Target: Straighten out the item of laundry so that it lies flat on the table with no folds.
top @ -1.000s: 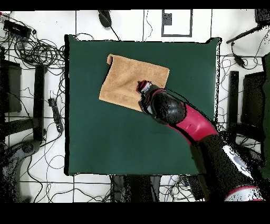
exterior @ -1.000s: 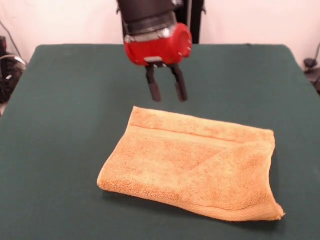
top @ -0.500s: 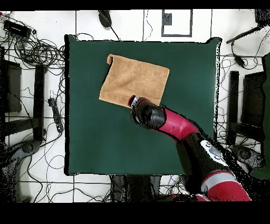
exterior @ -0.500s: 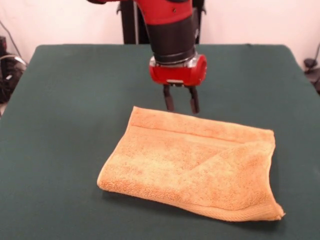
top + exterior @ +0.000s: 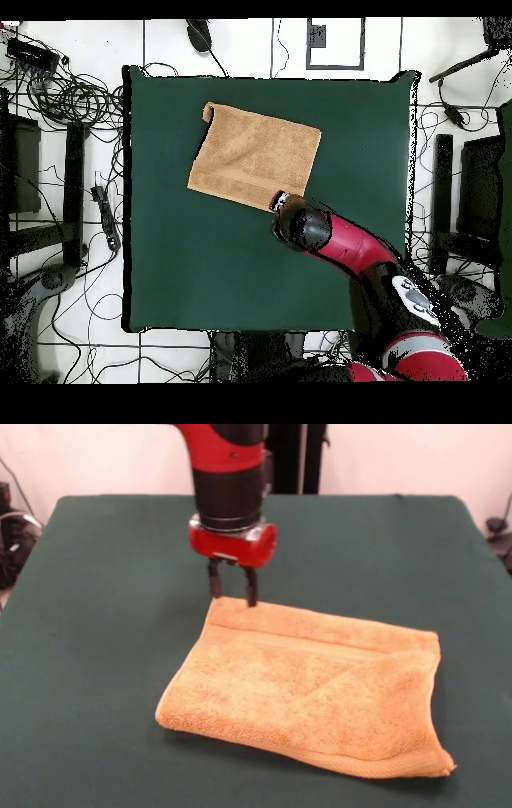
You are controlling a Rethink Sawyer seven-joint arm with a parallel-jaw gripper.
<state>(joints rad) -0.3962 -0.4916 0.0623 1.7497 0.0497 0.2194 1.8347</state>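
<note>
Towel (image 5: 308, 688) lies folded double w/ a diagonal crease at centre-low of the green table (image 5: 96, 584), nothing unfolded yet; gripper (image 5: 233, 590) at its upper-left corner, fingers slightly apart, holding nothing

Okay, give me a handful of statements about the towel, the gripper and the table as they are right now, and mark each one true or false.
1. The towel lies fully flat in a single layer. False: it is folded over on itself, with a diagonal fold line showing on top.
2. The gripper is at the towel's far left corner in the front view. True.
3. The gripper is open. True: its two fingers stand apart, pointing down at the towel's edge.
4. The towel hangs over the edge of the table. False: it lies wholly on the green surface.
5. A second cloth lies on the table. False: the towel is the only item on it.
</note>
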